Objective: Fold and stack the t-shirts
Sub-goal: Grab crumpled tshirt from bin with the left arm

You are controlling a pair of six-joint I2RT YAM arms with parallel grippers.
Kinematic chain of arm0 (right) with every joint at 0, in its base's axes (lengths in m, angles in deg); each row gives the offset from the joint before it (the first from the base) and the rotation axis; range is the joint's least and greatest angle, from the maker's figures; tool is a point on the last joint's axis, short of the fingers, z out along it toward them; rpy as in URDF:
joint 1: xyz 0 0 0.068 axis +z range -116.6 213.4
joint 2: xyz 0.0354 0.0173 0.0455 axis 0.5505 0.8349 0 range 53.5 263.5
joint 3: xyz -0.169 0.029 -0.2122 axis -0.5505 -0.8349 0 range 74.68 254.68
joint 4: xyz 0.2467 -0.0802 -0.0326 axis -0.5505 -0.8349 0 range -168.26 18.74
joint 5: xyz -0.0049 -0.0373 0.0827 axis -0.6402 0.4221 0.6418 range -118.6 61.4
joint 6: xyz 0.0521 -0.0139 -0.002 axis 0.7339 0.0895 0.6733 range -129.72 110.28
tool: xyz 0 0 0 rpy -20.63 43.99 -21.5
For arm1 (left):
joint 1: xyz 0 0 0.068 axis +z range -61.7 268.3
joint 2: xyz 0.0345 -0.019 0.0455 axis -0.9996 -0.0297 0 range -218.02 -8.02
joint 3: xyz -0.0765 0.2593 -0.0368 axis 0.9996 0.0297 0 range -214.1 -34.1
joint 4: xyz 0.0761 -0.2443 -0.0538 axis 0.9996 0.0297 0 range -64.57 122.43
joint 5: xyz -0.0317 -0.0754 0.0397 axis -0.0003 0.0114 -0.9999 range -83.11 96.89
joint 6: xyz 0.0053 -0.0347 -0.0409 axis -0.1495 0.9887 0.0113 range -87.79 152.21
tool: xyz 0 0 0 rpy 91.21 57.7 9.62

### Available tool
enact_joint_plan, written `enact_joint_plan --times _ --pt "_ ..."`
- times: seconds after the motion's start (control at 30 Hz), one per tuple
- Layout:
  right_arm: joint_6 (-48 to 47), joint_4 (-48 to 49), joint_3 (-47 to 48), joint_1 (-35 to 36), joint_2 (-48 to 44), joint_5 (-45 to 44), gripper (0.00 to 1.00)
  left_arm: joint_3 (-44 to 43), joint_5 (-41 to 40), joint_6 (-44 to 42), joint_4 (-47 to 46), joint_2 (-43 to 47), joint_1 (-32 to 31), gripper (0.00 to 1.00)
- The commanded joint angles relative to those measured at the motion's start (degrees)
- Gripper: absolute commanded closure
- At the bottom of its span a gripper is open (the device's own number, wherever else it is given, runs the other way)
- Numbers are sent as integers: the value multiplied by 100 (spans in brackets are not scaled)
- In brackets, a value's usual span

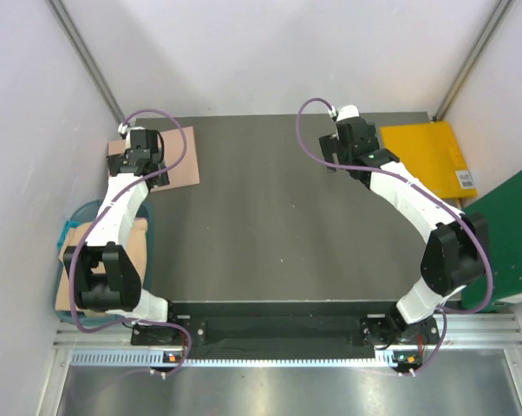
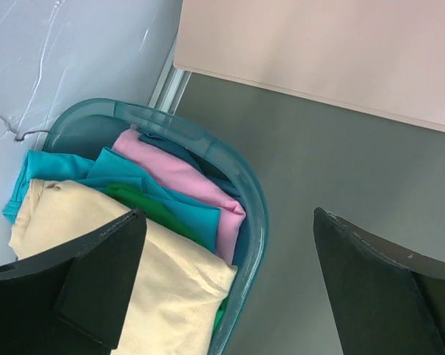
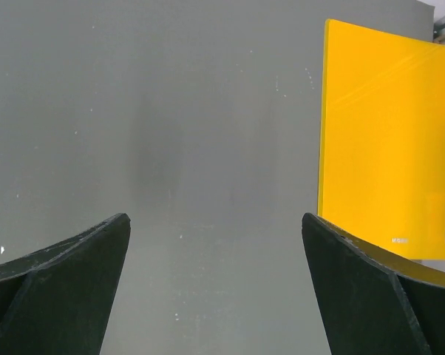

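I am looking down on a dark grey tabletop. Beside its right edge is a green panel. At its left edge sits a teal basket holding the t-shirts in a loose heap. A beige shirt lies on top at the near side, with a green shirt, a teal shirt and a pink shirt behind it. A yellow folder lies flat at the far right corner, and a pale pink board at the far left corner. The left gripper hangs by that board, fingers spread wide, gripping nothing. The right gripper hovers over bare tabletop just beside the folder, equally wide and empty.
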Motion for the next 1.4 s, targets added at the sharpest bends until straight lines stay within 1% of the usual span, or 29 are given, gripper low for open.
enact_joint_plan --times 0.0,0.07,0.1,0.13,0.23,0.33,0.37,0.47,0.5,0.57,0.6,0.67,0.7,0.8,0.87,0.93,1.0,1.03,1.07,1.13,1.2,1.23,1.3,1.33,1.37 --pt "109 0 148 69 23 114 0 2 -275 223 -148 61 -64 1" --pt "135 -35 192 60 59 148 0 -7 145 162 -184 114 -64 1" --pt "144 -61 218 69 76 183 0 -42 426 -82 -131 114 -64 1" --pt "144 -96 262 69 120 210 0 -42 655 -119 -131 132 -221 1" --pt "223 -228 419 69 234 263 0 -42 693 -93 -96 123 -275 1" --pt "285 -377 569 69 357 307 0 -25 79 -6 36 27 -275 1" --pt "285 -413 587 77 366 298 0 -16 -280 21 97 -17 -275 1" --pt "285 -439 579 78 401 272 0 19 -730 144 203 -44 -275 1" --pt "285 -448 561 69 393 263 1 11 -1097 344 404 -53 -267 1" --pt "285 -474 552 69 419 263 0 -7 -1459 582 642 -70 -240 1" --pt "450 -492 552 69 428 289 0 10 -1635 766 791 -53 -205 1" --pt "496 -518 552 69 472 368 0 116 -1681 952 941 0 -118 1" --pt "522 -527 561 69 489 394 0 159 -1698 1153 1020 26 48 1" --pt "549 -580 605 69 551 439 0 291 -1471 1566 1380 123 435 0" --pt "549 -580 631 69 603 500 0 502 -1102 1647 1425 315 787 0" --pt "549 -580 657 69 630 518 0 782 -803 1682 1364 474 1024 0" --pt "558 -580 675 69 665 570 0 994 -233 1647 1206 703 1358 1" --pt "566 -589 701 69 709 588 0 1186 39 1638 1136 773 1620 0" --pt "575 -580 719 69 718 632 0 1284 477 1603 987 878 1719 0" --pt "575 -589 772 69 762 685 0 1512 796 1612 890 940 1895 0" --pt "593 -589 816 69 806 720 0 1636 1096 1647 758 923 1931 0" --pt "601 -589 842 69 832 729 0 1663 1192 1630 705 879 1948 5" --pt "593 -589 860 69 841 738 0 1724 1351 1691 652 792 1948 7" --pt "593 -589 860 69 858 738 0 1750 1404 1674 617 695 1948 10" --pt "593 -589 860 69 859 738 0 1777 1422 1682 617 642 1948 17"
